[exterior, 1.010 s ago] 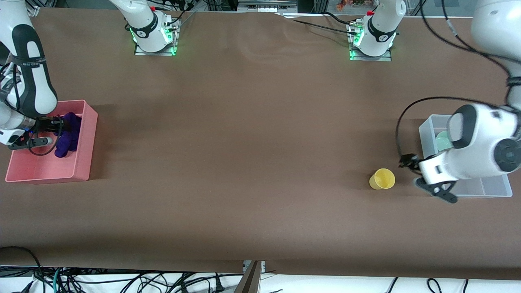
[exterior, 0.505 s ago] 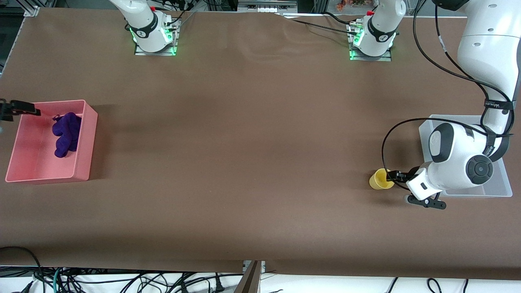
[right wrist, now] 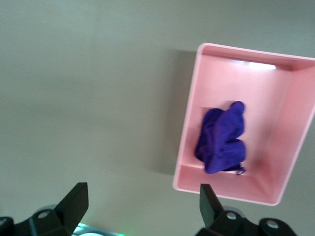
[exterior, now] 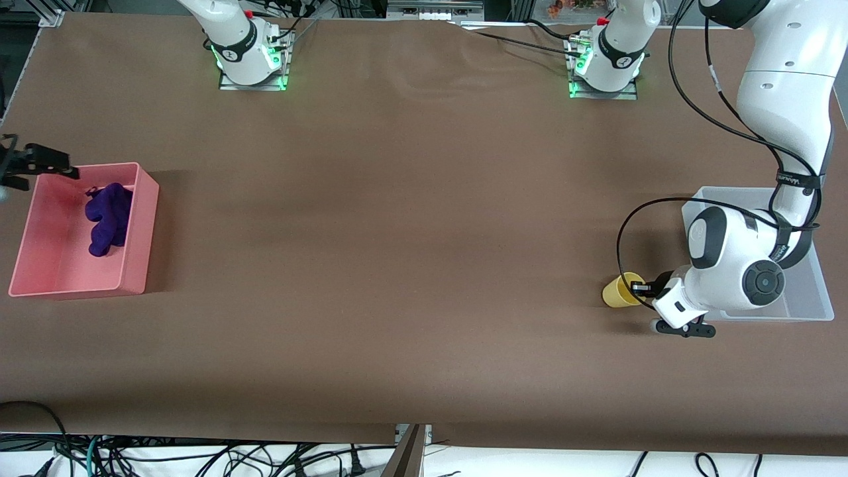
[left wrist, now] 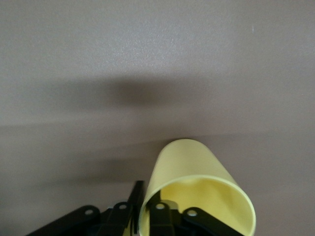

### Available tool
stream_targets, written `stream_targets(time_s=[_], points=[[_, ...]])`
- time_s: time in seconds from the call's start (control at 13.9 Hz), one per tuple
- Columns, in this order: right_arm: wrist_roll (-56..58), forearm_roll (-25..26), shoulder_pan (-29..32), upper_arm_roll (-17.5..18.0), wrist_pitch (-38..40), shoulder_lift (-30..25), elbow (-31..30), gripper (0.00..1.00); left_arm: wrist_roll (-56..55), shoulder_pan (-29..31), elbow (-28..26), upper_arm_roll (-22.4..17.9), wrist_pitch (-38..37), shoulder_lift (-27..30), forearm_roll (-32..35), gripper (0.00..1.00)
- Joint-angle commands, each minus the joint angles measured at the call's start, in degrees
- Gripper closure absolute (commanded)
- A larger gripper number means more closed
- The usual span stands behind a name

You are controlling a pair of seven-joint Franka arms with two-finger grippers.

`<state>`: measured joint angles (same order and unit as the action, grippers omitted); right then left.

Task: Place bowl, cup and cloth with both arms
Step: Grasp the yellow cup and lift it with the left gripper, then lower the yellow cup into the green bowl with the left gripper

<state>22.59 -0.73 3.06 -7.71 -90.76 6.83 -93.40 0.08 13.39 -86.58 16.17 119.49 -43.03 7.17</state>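
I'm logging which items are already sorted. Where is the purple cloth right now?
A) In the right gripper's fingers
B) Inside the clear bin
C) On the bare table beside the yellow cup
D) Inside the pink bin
D: the cloth lies in the pink bin, while the right gripper is open and empty over the bin's corner.

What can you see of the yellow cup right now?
The cup is plain yellow, handleless, tapered, smooth-walled and empty. It stands on the brown table beside the clear bin, at the left arm's end. The left gripper grips its rim, one finger inside the wall, one outside.
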Motion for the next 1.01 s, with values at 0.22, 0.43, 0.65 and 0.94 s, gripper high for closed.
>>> stream_targets(time_s=[0.22, 0.43, 0.65, 0.94], points=[[-17.41, 2.14, 0.45, 12.45, 4.1, -2.43, 3.14, 0.0, 0.7, 0.41, 3.08, 1.67, -15.55, 8.47, 0.91, 1.0], [-16.88, 2.49, 0.45, 11.94, 3.75, -3.48, 3.92, 0.0, 15.35, 3.82, 5.29, 1.06, -29.1, 14.1, 0.83, 1.0], [-15.75, 2.05, -0.07, 7.64, 2.86, -5.41, 5.07, 0.0, 23.79, 7.69, 3.71, 1.14, -36.94, 16.4, 9.04, 1.0], [-11.52, 2.23, -0.34, 7.19, 3.92, -5.07, 5.34, 0.0, 33.73, 14.8, -1.54, 1.15, -29.53, 16.58, 13.66, 1.0]])
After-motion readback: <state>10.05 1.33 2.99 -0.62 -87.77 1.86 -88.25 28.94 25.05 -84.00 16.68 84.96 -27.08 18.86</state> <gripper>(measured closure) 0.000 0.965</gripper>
